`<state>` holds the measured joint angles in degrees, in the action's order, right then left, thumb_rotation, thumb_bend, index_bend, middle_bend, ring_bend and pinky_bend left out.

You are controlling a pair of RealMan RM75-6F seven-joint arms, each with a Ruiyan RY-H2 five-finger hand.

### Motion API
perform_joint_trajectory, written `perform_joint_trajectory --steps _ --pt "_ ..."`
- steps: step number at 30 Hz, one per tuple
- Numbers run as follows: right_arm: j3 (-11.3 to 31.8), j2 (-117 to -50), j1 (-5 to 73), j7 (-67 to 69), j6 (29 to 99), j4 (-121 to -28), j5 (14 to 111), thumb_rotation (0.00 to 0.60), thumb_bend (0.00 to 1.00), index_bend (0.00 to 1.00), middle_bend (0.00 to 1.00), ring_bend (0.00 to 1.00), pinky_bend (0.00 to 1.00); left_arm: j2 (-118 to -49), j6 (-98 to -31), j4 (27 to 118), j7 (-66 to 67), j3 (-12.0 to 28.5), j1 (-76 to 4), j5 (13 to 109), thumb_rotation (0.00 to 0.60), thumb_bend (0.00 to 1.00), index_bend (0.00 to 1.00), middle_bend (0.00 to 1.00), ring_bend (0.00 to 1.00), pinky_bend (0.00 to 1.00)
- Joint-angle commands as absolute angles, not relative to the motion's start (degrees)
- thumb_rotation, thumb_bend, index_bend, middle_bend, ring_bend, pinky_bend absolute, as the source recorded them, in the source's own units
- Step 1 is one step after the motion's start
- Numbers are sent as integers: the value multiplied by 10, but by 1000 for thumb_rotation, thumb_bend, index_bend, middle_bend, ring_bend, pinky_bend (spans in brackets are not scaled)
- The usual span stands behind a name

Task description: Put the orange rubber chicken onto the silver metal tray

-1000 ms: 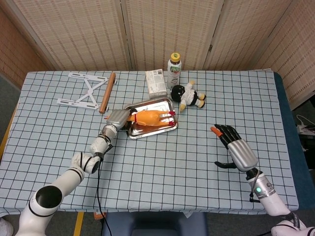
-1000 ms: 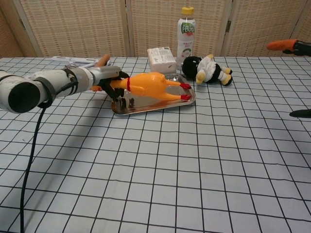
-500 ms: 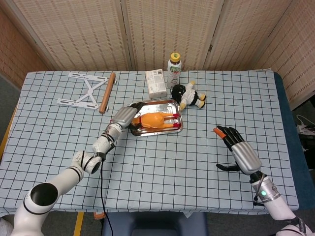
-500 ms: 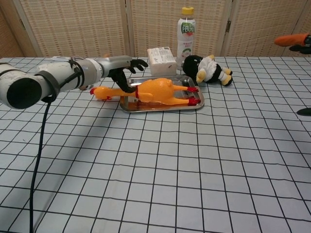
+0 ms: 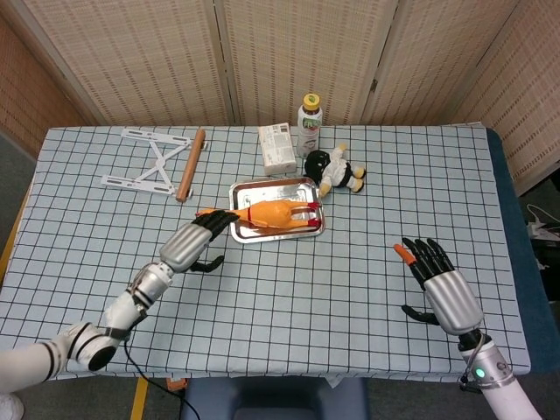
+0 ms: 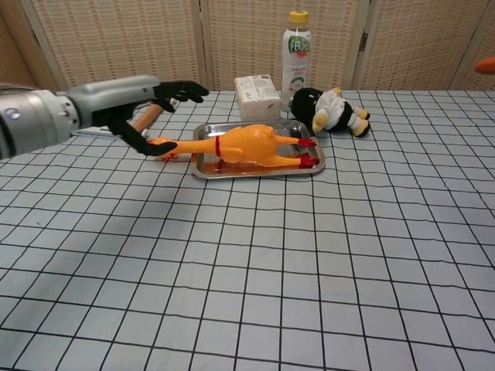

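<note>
My right hand [image 5: 444, 284] sits nearest me, low on the right, fingers spread and holding nothing, well apart from everything. My left hand [image 5: 194, 241] is open too, fingers apart, empty, hovering just off the chicken's head end.

That's my worry: the chicken [image 5: 267, 213] lies with its body and red feet in the tray [image 5: 262, 186], but neck and head [image 6: 164, 146] hang out over the left rim onto the cloth. If I sweep my left fingers sideways on the way out, I'd judge they could catch that neck and drag the bird off, or shove the light tray.

It looks soft, glossy orange, long-necked, with a red collar.

Beyond it are a box [image 5: 276, 147], a bottle [image 5: 310, 123] and a plush toy [image 5: 334, 171].
</note>
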<state>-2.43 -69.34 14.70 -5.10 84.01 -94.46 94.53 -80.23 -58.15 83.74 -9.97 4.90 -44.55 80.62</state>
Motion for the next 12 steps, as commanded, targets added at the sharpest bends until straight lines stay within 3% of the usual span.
perform_joint_trajectory --steps 1,5,12 --pt "-50 -701 85 -128 905 -951 964 600 67 0 0 0 0 -707 -826 909 -33 -75 -233 889 600 410 0 27 0 108" --pt "-68 -716 39 -109 958 -914 979 600 67 0 0 0 0 -732 -932 848 -47 -100 -137 902 600 403 0 10 0 119" --pt "-60 -720 20 -96 989 -892 1002 600 67 0 0 0 0 -714 -964 844 -17 -104 -112 952 600 396 0 1 0 121"
